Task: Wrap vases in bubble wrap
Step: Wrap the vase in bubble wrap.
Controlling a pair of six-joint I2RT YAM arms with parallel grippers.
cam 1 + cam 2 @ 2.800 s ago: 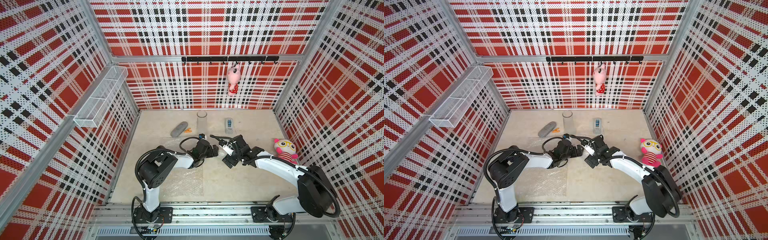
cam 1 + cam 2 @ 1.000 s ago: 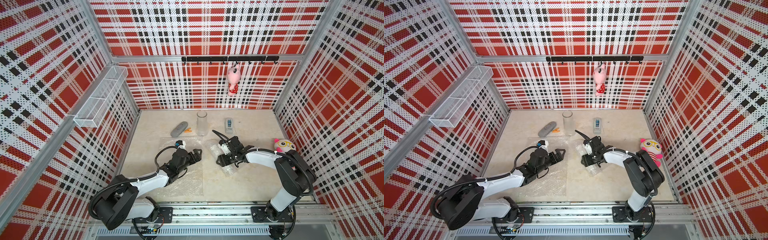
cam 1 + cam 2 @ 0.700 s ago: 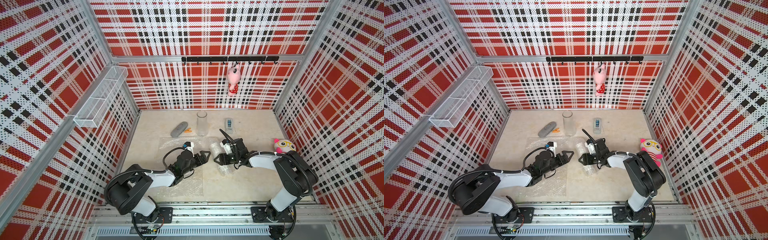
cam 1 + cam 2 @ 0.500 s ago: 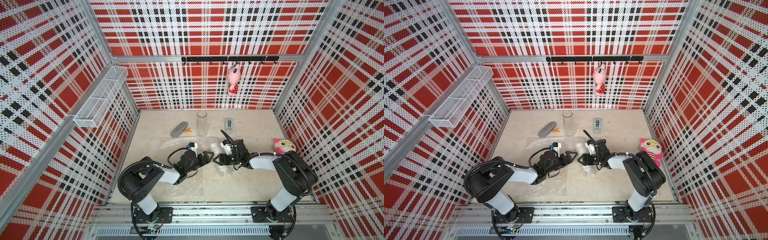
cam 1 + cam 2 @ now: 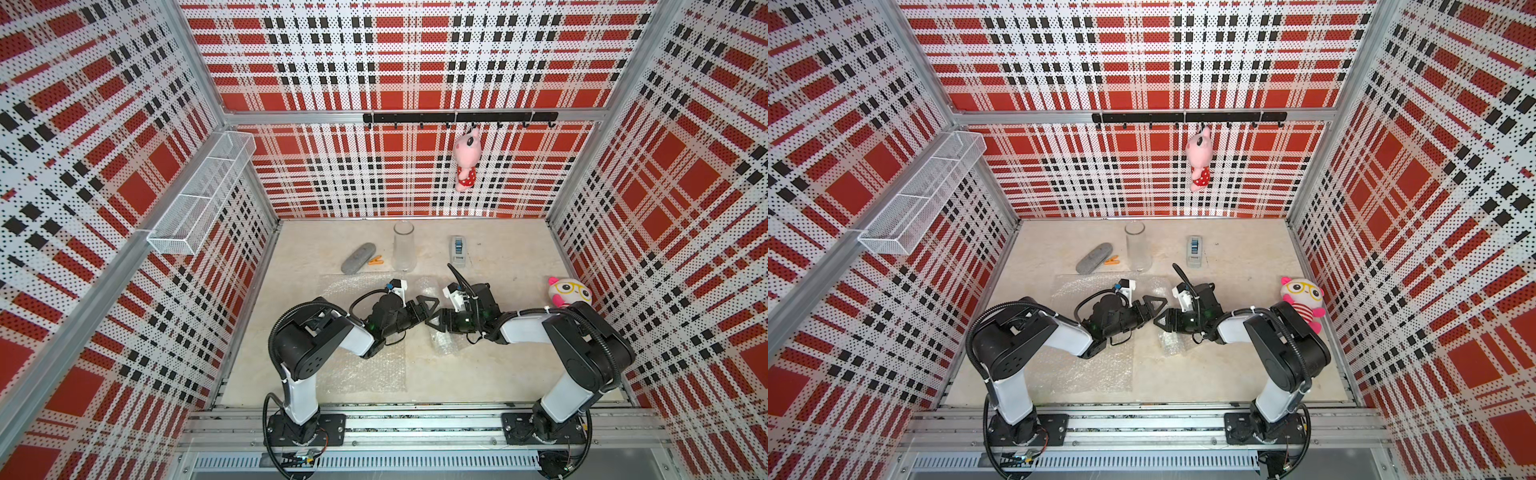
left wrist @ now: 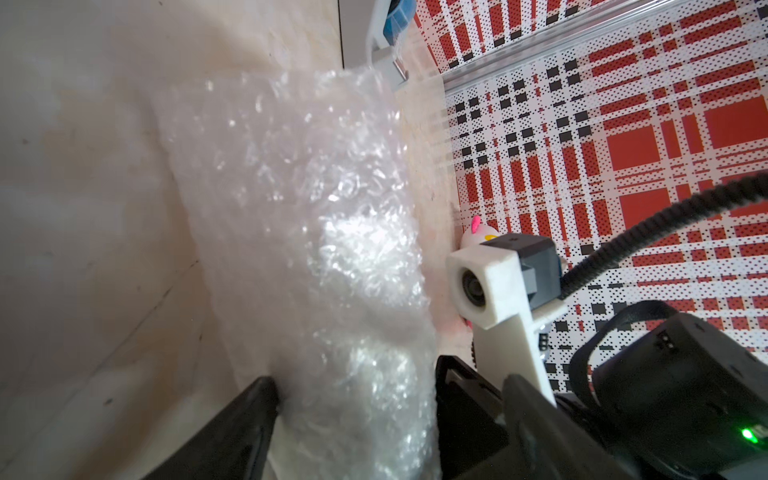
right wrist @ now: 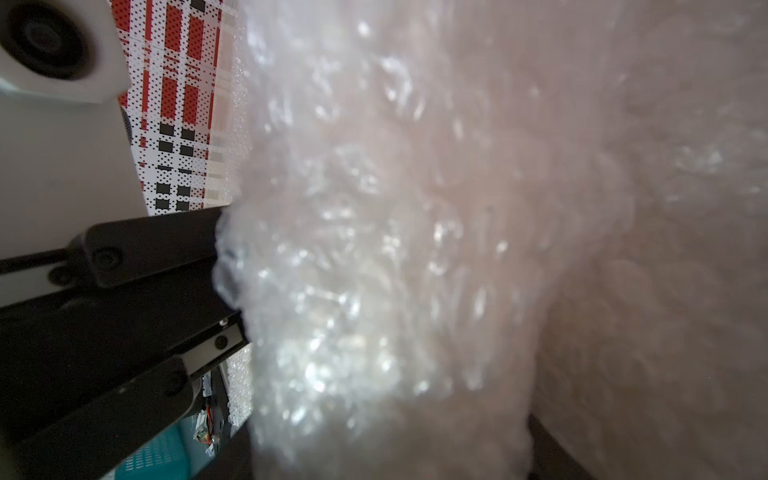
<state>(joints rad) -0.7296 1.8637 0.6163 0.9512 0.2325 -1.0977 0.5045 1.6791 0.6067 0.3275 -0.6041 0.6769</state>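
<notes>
Nearest me, the spare bubble wrap sheet (image 5: 365,365) lies flat, just beside the bubble-wrap roll (image 6: 316,249) on my left. My right claw (image 5: 436,322) is clamped partway shut around that roll (wrap fills its camera). My left claw (image 5: 426,308) straddles the roll from the opposite side, spread wide, fingers (image 6: 232,436) touching wrap. Can't tell if it's squeezing. Beyond the roll, the glass vase (image 5: 404,247) stands upright.
</notes>
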